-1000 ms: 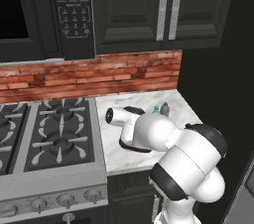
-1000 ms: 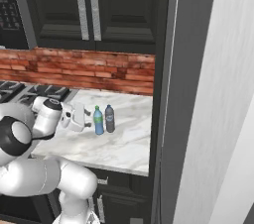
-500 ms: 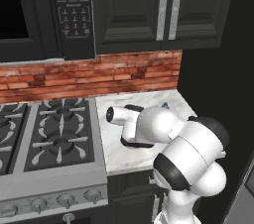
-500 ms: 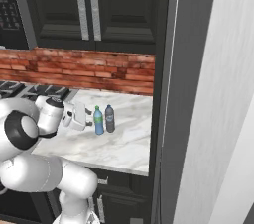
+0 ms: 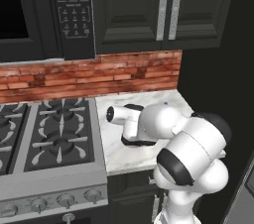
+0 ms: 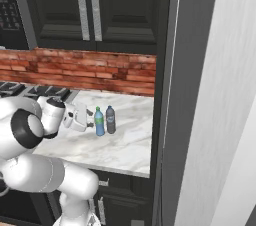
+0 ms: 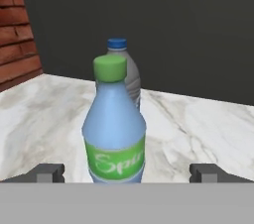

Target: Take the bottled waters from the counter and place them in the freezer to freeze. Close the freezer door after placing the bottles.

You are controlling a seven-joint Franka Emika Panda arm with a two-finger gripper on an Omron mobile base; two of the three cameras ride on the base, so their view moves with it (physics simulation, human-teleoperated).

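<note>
Blue bottle [image 7: 115, 124] stands upright on counter [image 7: 198, 129], dead ahead at twelve o'clock between the wide-open gripper's [image 7: 126, 172] fingertips [image 7: 48, 172]; grey bottle [image 7: 128, 72] sits just behind at one o'clock.

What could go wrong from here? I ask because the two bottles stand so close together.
1. The grey bottle stands right behind the blue bottle, nearly touching; pushing the open pincer further could knock it over.
2. The fingertips sit low beside the blue bottle's label; a low grip on a tall bottle may let it tip when lifted.
3. The dark panel at the end of the counter is close; a swing towards it might strike it.
</note>
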